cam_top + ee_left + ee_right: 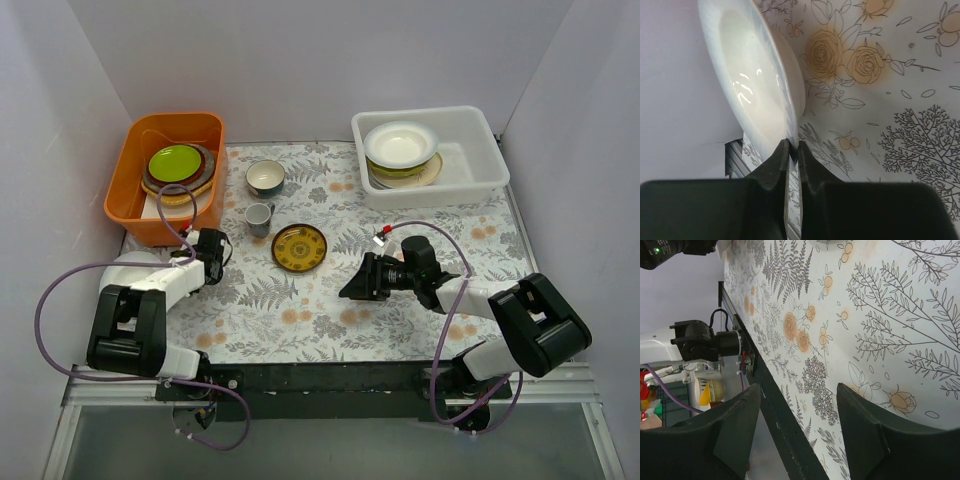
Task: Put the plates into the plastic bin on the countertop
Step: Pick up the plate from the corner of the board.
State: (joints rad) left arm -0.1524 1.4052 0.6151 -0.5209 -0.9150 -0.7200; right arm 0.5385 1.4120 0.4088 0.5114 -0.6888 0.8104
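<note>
Plates: glossy white round plate [755,75] held tilted on edge, near left; small brown-and-yellow patterned plate [299,247] flat mid-counter; lime plate [175,162] atop stack in orange plastic tub [125,185], far left.
Bin: white translucent rectangular plastic bin [480,170], far right; cream plate [400,143] tops stack inside.
L gripper [794,146]: clenched on white plate's rim.
R gripper [799,390]: released, fingers spread wide, over floral-cloth countertop [880,315], near right.

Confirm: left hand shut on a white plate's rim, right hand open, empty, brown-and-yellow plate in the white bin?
No. The brown-and-yellow plate lies on the cloth, outside the white bin, per the top view. Rest holds: left hand shut on the white plate, right hand open, empty.
</note>
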